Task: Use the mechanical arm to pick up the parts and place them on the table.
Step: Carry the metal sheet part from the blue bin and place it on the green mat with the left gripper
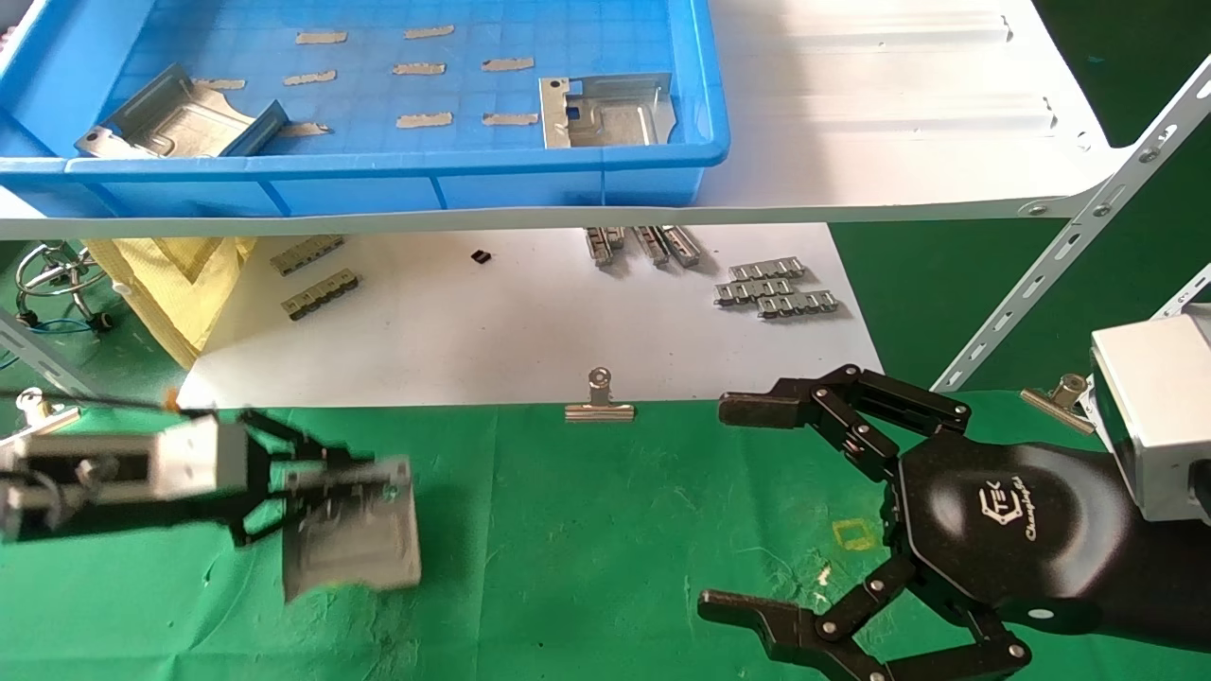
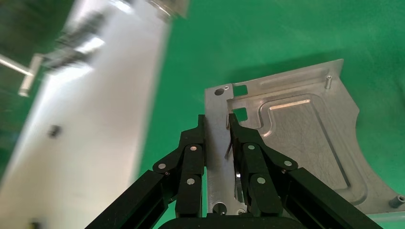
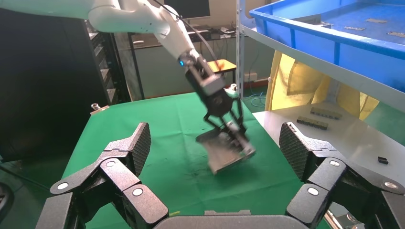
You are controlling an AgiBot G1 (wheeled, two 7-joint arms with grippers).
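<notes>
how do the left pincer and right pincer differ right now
The left pincer is shut on a silvery part, carrying it tilted above the green table; the right pincer is open and holds nothing. In the head view the left pincer is blurred, while the right pincer appears sharp near the table's right side. Both are black two-finger linkage pincers over the green cloth.

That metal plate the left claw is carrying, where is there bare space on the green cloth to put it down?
The left gripper holds the plate just over the green table. The widest bare patch lies between that plate and the open right gripper, below the binder clip. The right side is crowded by the right arm.
</notes>
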